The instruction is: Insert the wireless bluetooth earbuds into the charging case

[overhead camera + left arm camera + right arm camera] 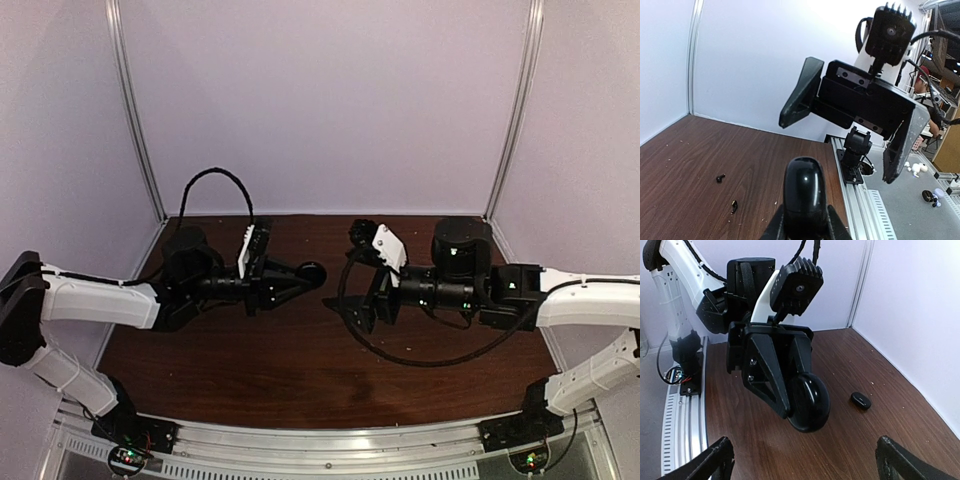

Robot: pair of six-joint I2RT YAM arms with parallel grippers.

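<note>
My left gripper (305,275) is shut on the charging case (805,192), a glossy black oval with its lid closed, held high above the wood table. The case also shows in the right wrist view (810,402), clamped between the left fingers (767,372). My right gripper (807,467) faces it from the right, open wide with nothing between its fingertips (715,460). Another glossy black oval (860,400) lies on the table beyond the case. Two tiny black buds (720,177) (734,206) lie on the table in the left wrist view.
White walls close the table's back and sides (320,110). An aluminium rail (320,440) runs along the near edge with both arm bases. Pale crumbs speckle the wood table (850,450). The right arm's cable (420,360) loops over the table.
</note>
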